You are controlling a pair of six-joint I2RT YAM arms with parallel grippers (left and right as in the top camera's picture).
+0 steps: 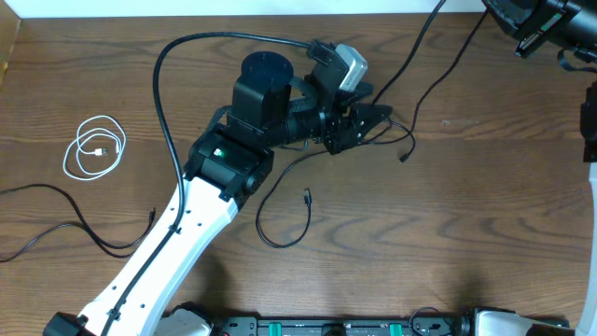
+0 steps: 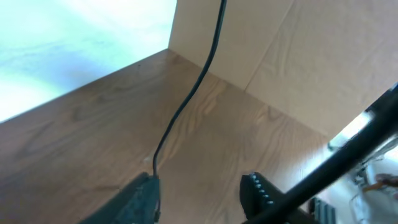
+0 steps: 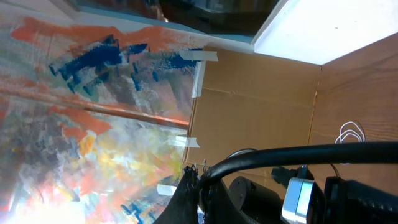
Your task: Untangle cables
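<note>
A thin white cable (image 1: 93,147) lies coiled alone at the table's left; it also shows in the right wrist view (image 3: 351,134). One thin black cable (image 1: 284,233) loops on the table below my left arm, its plug (image 1: 307,196) free. Another black cable (image 1: 438,89) rises from a plug (image 1: 404,159) toward the top right. My left gripper (image 1: 373,117) is open (image 2: 202,180), with a black strand (image 2: 186,106) resting against its left fingertip. My right gripper (image 3: 200,180) is raised and shut on a black cable (image 3: 292,152).
A further thin black cable (image 1: 89,231) lies at the left front. My right arm (image 1: 546,23) is at the top right corner. A cardboard wall (image 2: 298,56) stands at the table's edge. A thick black cord (image 1: 168,103) arcs over my left arm.
</note>
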